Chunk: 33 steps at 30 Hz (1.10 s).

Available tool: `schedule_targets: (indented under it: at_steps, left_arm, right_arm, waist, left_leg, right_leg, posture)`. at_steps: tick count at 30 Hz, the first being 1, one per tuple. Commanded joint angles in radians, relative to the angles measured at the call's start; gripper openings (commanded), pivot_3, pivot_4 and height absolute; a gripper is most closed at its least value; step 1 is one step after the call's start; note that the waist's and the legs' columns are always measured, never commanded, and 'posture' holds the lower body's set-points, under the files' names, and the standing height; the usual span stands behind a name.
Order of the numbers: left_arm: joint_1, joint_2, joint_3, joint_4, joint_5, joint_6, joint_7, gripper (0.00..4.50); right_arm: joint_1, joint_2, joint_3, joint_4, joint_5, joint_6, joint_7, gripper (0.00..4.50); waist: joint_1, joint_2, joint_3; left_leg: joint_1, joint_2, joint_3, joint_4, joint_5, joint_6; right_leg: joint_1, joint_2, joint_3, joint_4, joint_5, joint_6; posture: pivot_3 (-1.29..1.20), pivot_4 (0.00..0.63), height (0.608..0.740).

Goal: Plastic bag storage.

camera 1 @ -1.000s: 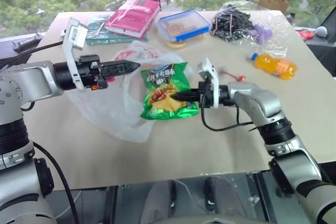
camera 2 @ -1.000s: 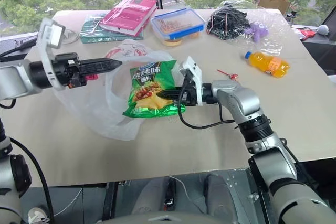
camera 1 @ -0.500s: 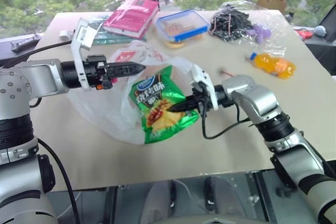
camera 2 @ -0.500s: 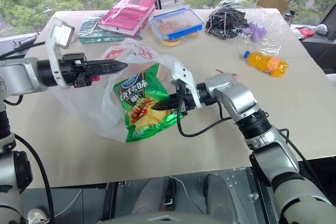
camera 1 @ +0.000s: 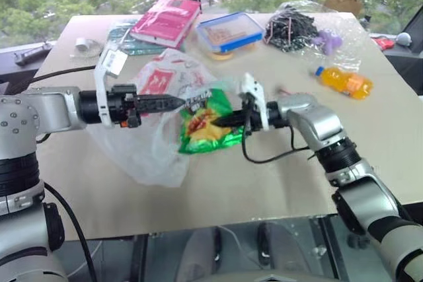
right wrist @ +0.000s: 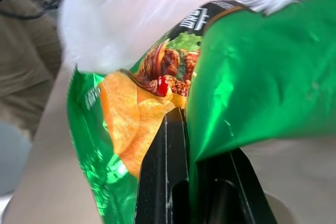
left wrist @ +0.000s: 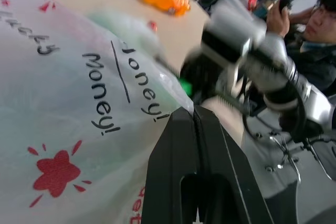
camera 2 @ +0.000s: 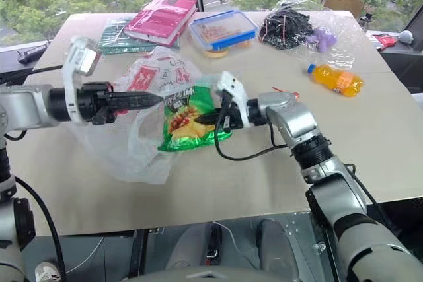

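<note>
One plastic bag (camera 1: 149,140), pinched by the left gripper (camera 1: 180,102); one snack packet (camera 1: 206,125) clamped in the right gripper (camera 1: 217,122) mid-frame; bare table (camera 1: 264,183) below.

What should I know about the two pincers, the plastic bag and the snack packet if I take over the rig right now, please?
Left pincer: shut on the plastic bag, holding its rim lifted above the table.
Right pincer: shut on the green snack packet, held at the bag's mouth.
Done: bag gripped and raised, the packet's upper part already behind the bag's film.
Left: push the packet fully in, release it, then deal with the bag.
Nearby, untouched: orange bottle, lidded food box, pink book, clear bag of black cables.
</note>
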Motion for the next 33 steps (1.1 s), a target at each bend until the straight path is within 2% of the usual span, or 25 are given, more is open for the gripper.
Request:
schedule_targets:
  at_steps: [1,10,16,18,21,24,27,30,33]
  left_arm:
    - [-0.031,-0.009,0.025,-0.027,-0.006,-0.022,0.015,0.00]
    - [-0.106,-0.159,0.029,-0.027,0.000,-0.026,0.189,0.00]
    - [-0.104,-0.216,0.025,-0.022,0.035,-0.060,0.277,0.00]
    - [-0.106,-0.238,0.029,-0.024,0.031,-0.060,0.299,0.00]
    - [-0.106,-0.268,0.039,-0.039,0.011,-0.049,0.329,0.00]
    - [-0.093,-0.290,0.051,-0.055,0.003,-0.044,0.358,0.00]
    - [-0.079,-0.304,0.079,-0.062,-0.007,-0.042,0.392,0.00]
    - [-0.060,-0.316,0.100,-0.067,-0.007,-0.048,0.414,0.00]
    - [-0.046,-0.336,0.107,-0.069,0.006,-0.068,0.437,0.00]
  right_arm:
    - [-0.052,0.018,-0.041,0.053,-0.024,-0.017,-0.058,0.03]
    - [-0.084,0.223,-0.044,0.080,-0.069,0.037,-0.311,0.03]
    - [-0.056,0.346,-0.008,-0.004,-0.055,0.074,-0.358,0.03]
    - [-0.088,0.400,-0.007,0.081,-0.098,0.037,-0.424,0.03]
    - [-0.169,0.494,-0.056,0.317,-0.145,-0.082,-0.571,0.03]
    - [-0.219,0.521,-0.075,0.496,-0.153,-0.195,-0.574,0.03]
    - [-0.216,0.493,-0.074,0.523,-0.165,-0.252,-0.524,0.95]
    - [-0.164,0.431,-0.044,0.407,-0.195,-0.269,-0.495,2.44]
    - [-0.055,0.333,-0.025,0.109,-0.146,-0.147,-0.400,3.85]
  waist:
    - [-0.001,0.000,0.000]
    - [-0.007,0.000,0.000]
    - [-0.010,0.000,0.000]
    - [-0.015,0.000,0.000]
    - [-0.019,0.000,0.000]
    - [-0.020,0.000,0.000]
    - [-0.026,0.000,0.000]
    - [-0.027,0.000,0.000]
    - [-0.026,0.000,0.000]
  left_leg:
    - [0.000,0.000,0.000,0.000,0.000,0.000]
    - [0.000,0.000,0.000,0.000,0.000,-0.001]
    - [0.000,0.000,0.000,-0.001,0.001,-0.001]
    - [0.000,0.000,0.000,-0.002,0.001,-0.001]
    - [0.001,-0.001,-0.001,-0.003,0.001,-0.002]
    - [0.001,-0.002,-0.002,-0.003,0.002,-0.003]
    - [0.001,-0.002,-0.002,-0.005,0.002,-0.003]
    - [0.000,-0.001,-0.002,-0.006,0.002,-0.004]
    - [-0.001,-0.001,-0.002,-0.007,0.002,-0.004]
  right_leg:
    - [0.000,0.000,0.000,0.000,0.000,0.000]
    - [-0.001,0.000,0.001,0.001,0.000,0.000]
    - [-0.001,0.000,0.001,0.000,0.000,0.000]
    - [-0.001,0.000,0.000,0.001,0.000,0.000]
    - [-0.001,-0.001,0.000,0.002,0.000,0.000]
    - [-0.001,-0.001,-0.001,0.001,0.000,-0.001]
    - [-0.001,-0.001,-0.001,0.001,0.000,-0.001]
    - [-0.003,-0.001,-0.001,0.000,0.000,-0.001]
    - [-0.003,-0.001,-0.001,0.000,0.000,-0.001]
  posture:
    - [0.00,0.150,0.740]
    - [0.00,0.150,0.740]
    - [0.00,0.150,0.740]
    - [0.00,0.150,0.740]
    - [0.00,0.150,0.740]
    - [0.00,0.150,0.740]
    - [0.00,0.150,0.740]
    - [0.00,0.150,0.740]
    - [0.00,0.150,0.740]
